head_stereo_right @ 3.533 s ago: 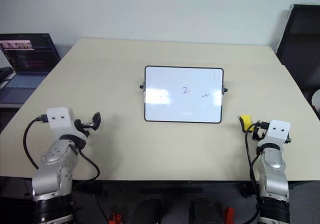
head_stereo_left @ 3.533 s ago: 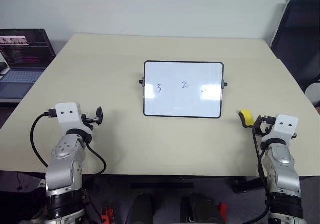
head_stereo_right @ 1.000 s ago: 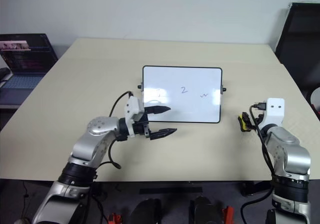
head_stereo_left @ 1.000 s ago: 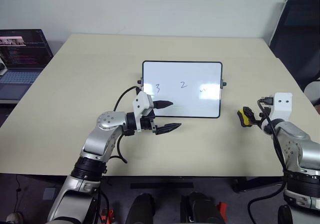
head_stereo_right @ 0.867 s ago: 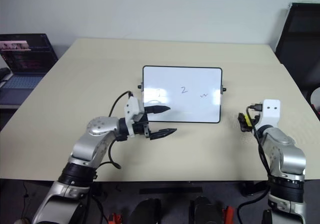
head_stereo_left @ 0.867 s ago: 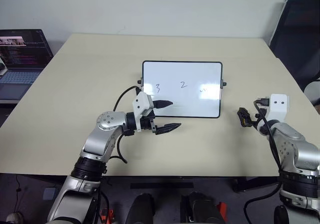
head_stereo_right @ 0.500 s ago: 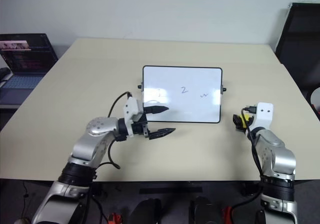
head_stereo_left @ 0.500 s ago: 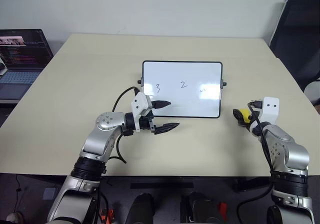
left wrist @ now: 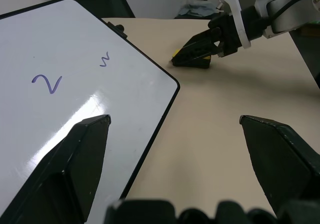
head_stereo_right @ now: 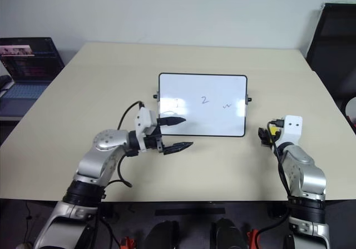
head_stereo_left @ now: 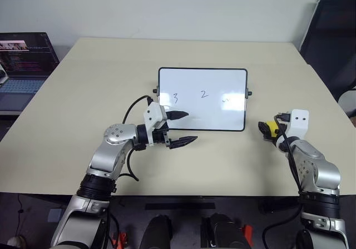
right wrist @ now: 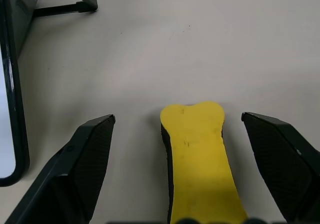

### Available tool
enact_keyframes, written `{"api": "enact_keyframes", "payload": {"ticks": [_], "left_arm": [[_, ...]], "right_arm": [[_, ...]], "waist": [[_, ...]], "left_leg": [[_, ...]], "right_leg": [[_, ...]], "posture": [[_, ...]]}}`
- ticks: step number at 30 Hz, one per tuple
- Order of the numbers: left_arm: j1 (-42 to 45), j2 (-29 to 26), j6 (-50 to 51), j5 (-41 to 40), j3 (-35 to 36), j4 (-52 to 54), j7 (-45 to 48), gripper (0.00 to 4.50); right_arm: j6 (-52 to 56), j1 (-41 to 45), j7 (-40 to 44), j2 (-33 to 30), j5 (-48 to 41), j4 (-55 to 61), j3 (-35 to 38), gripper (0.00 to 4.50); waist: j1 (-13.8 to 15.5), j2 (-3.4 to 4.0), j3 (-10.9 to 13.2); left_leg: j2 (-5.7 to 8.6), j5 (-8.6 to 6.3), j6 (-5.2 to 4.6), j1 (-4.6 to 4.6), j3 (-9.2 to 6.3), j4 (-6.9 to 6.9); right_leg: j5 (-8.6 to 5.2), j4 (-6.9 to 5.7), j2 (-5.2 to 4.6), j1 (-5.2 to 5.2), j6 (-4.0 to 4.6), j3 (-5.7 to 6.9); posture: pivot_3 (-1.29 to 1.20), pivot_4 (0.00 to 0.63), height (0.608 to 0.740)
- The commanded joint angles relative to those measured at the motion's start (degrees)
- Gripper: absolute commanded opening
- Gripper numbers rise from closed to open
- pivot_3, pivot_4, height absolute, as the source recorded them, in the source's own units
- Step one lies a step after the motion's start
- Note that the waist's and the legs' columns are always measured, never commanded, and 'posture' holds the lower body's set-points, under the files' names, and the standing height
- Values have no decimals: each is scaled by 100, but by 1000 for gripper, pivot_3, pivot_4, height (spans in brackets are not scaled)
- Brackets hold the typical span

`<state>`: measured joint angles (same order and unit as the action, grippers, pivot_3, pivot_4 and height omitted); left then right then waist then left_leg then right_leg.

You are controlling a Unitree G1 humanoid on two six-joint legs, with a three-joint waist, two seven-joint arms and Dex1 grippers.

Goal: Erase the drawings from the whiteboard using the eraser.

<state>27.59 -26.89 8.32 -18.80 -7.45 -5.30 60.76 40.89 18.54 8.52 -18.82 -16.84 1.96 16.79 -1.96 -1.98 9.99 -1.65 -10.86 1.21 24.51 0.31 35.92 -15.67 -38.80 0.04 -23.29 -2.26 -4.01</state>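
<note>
Hovering at the whiteboard's near left corner, left gripper spreading wide, gripping nothing. Showing on the whiteboard: drawings reading "3", "2", then a squiggle. Lying right of the whiteboard, yellow dark-bottomed eraser, sitting between right gripper's widely parted, non-touching fingers.

Eraser near end cut off; laptop cropped at edge.
</note>
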Motion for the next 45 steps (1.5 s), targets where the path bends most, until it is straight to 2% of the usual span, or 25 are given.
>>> {"api": "enact_keyframes", "payload": {"ticks": [1,22,24,26,33,45], "left_arm": [[98,-44,-100,13,104,28,31,4500],[87,-43,-33,1,104,140,-23,4500],[84,-42,-21,-2,102,156,-25,4500],[84,-39,-13,-3,96,169,-29,4500],[107,-33,-15,5,94,154,-34,4500],[144,-29,13,0,95,176,-59,4500]], "right_arm": [[-141,-40,-2,-15,20,52,35,4450],[-162,63,-27,-25,-31,-136,95,4450],[-168,66,-34,-20,-35,-138,105,4081],[-176,69,-45,-18,-34,-140,112,3519],[-199,76,-71,-19,-38,-165,124,1153],[-237,89,-96,3,-50,-179,113,1102]], "waist": [[0,0,0],[-1,0,0],[-1,0,0],[-1,0,0],[-1,0,0],[-1,0,0]], "left_leg": [[0,0,0,0,0,0],[0,0,0,0,0,0],[0,0,0,0,0,0],[0,0,0,0,0,0],[0,0,0,0,0,0],[0,0,0,0,0,0]], "right_leg": [[0,0,0,0,0,0],[0,0,0,0,0,0],[0,0,0,0,0,0],[0,0,0,0,0,0],[0,0,0,0,0,0],[0,-1,0,0,0,0]], "posture": [[0,150,740],[0,150,740],[0,150,740],[0,150,740],[0,150,740],[0,150,740]]}}
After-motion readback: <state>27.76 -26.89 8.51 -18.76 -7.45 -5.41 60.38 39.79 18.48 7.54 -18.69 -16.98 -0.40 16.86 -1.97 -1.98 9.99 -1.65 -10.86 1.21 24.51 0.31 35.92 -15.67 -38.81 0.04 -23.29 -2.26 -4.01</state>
